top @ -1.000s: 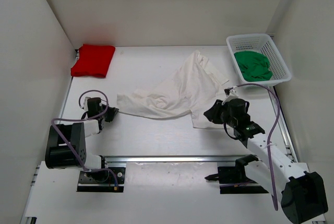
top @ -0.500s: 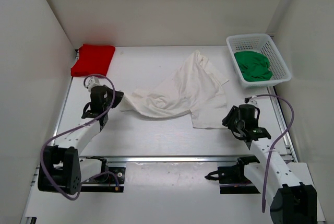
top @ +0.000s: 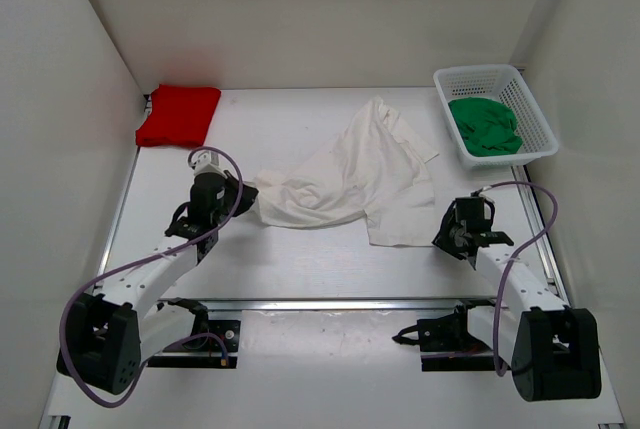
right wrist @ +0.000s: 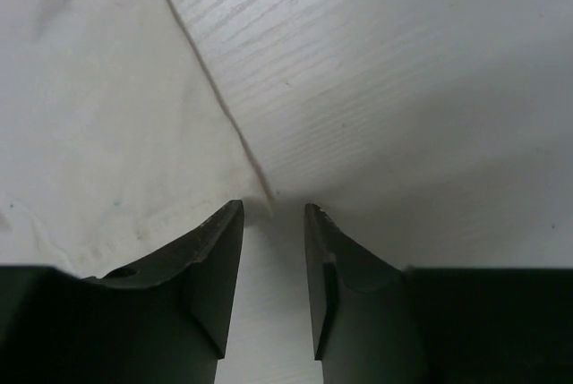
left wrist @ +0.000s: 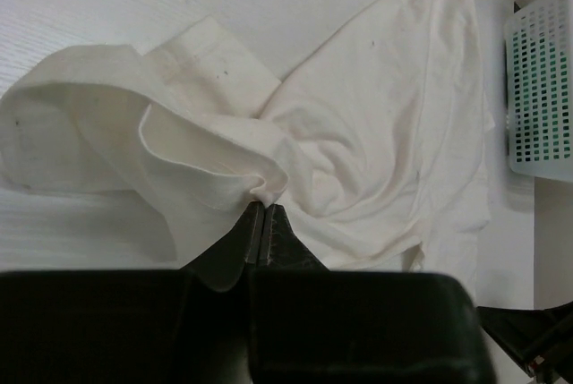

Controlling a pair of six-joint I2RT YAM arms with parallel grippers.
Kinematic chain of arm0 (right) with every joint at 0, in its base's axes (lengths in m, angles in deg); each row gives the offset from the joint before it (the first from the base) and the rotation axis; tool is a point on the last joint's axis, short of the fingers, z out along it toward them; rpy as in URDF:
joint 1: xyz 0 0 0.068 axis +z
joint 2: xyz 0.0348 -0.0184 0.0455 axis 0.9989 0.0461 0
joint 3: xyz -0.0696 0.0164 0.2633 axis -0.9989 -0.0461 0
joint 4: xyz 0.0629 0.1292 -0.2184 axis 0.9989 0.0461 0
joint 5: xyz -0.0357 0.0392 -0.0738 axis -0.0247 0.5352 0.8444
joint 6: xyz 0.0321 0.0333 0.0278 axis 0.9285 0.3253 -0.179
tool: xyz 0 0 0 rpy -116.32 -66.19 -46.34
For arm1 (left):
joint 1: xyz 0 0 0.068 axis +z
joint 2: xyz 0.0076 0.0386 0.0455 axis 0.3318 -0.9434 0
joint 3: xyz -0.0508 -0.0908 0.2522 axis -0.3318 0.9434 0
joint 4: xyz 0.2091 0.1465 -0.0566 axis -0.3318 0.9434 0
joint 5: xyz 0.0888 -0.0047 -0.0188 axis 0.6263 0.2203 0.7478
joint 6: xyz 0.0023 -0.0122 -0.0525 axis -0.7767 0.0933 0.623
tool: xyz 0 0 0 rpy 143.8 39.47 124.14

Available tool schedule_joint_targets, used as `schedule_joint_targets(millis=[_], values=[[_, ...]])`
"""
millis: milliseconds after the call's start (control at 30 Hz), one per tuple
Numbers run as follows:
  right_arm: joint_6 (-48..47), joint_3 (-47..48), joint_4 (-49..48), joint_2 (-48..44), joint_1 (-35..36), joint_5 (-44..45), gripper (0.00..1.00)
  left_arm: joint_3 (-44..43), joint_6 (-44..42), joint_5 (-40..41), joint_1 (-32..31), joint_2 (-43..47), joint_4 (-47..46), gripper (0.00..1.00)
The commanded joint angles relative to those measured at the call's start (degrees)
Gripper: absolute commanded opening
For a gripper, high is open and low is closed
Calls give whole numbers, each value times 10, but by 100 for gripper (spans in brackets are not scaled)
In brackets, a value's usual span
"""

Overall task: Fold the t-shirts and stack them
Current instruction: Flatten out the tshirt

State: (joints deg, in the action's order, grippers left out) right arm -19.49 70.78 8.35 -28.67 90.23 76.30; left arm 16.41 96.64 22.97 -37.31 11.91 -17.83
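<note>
Legible text, labels, brands, numbers and signs: none recorded in any view. No marking can be read on the white t-shirt (top: 350, 174), the red t-shirt (top: 180, 115), the green t-shirt (top: 485, 126) or the basket (top: 478, 73).
</note>
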Motion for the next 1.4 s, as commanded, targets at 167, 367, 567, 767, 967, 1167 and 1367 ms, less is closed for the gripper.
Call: schedule_joint_targets(millis=[167,367,567,767,967,1167,1367], values=[[5,-1,-27,35,0,-53,20,2,-4,-22,4,10,-2,0],[9,2,-42,37,9,-67,0,-3,-6,-18,-1,10,-1,0],[4,135,8,-50,77,-3,0,-93,-38,-37,-14,-6,50,0],[-68,477,110,-65,199,160,0,-350,-65,-130,41,-14,165,0],[-195,812,156,44,340,310,0,-573,-46,-227,195,-26,241,0],[-368,1132,131,209,440,364,0,-675,-31,-252,265,-47,277,0],[-527,1145,-30,273,434,369,0,-733,-51,-203,266,-65,308,0]])
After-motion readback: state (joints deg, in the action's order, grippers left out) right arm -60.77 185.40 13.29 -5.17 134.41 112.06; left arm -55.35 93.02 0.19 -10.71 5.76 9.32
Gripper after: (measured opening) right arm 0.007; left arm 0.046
